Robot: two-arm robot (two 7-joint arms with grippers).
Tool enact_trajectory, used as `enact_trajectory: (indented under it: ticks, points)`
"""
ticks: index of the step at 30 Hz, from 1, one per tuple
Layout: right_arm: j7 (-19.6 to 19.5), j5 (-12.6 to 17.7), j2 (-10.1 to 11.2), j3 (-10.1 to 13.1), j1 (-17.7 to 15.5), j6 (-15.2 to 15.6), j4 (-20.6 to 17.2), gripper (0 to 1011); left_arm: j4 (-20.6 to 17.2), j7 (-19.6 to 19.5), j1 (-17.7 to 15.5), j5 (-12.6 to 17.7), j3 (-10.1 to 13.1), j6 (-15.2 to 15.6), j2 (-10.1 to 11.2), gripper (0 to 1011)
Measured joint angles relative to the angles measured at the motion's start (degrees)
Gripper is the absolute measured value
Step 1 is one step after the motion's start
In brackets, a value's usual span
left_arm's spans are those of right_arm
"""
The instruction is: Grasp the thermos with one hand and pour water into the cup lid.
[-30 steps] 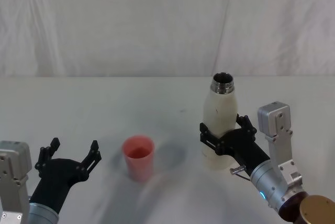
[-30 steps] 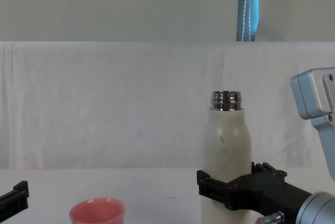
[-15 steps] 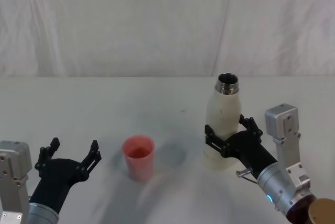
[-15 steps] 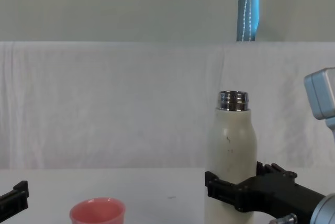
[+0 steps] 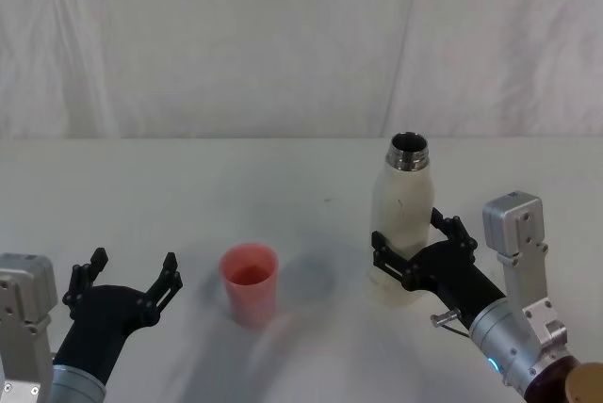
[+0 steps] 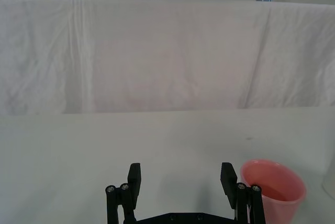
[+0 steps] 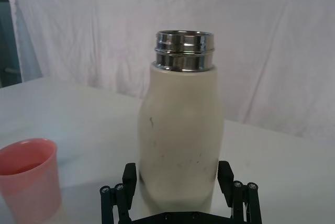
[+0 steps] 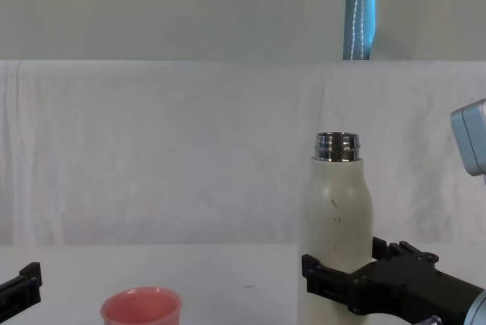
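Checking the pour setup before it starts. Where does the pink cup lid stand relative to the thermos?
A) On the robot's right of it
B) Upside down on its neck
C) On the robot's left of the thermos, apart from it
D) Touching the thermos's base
C: the cup lid stands upright on the robot's left of the thermos, with bare table between them.

On the white table [image 5: 188, 186], the thermos [image 5: 402, 224] stands right of centre; the cup lid [image 5: 250, 282] sits toward the near edge.

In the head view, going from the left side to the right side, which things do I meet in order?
Left tool → cup lid → thermos, with the right tool around its lower body.
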Motion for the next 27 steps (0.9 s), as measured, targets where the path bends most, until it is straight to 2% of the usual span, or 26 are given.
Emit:
enact_trajectory:
  ticks: [14, 27]
  points:
    - [1.0, 1.3, 1.9, -0.1, -2.1, 1.9, -3.5, 1000, 0.0, 0.0, 0.0, 0.0, 0.0, 0.0, 0.0, 1001]
    - [0.6, 1.9, 2.9, 0.8, -3.3, 2.7, -4.7, 1000, 0.0, 0.0, 0.0, 0.0, 0.0, 0.0, 0.0, 1001]
